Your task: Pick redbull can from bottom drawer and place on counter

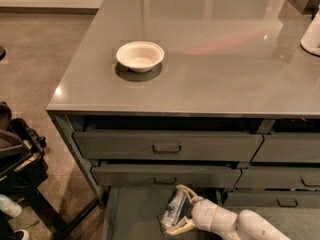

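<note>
The redbull can (174, 209) is a slim silver can, tilted, over the floor of the open bottom drawer (135, 209) at the lower middle of the camera view. My gripper (177, 212) reaches in from the lower right on a white arm, and its pale fingers (183, 190) are shut on the can from both sides. The glossy grey counter (210, 64) spreads above the drawer fronts. A white bowl (140, 55) sits on its left part.
Two handled dark grey drawers (167, 146) sit above the open one, with more drawer fronts to the right (287, 149). A white object (312, 34) stands at the counter's right edge. A black cart (17, 159) stands on the floor at the left.
</note>
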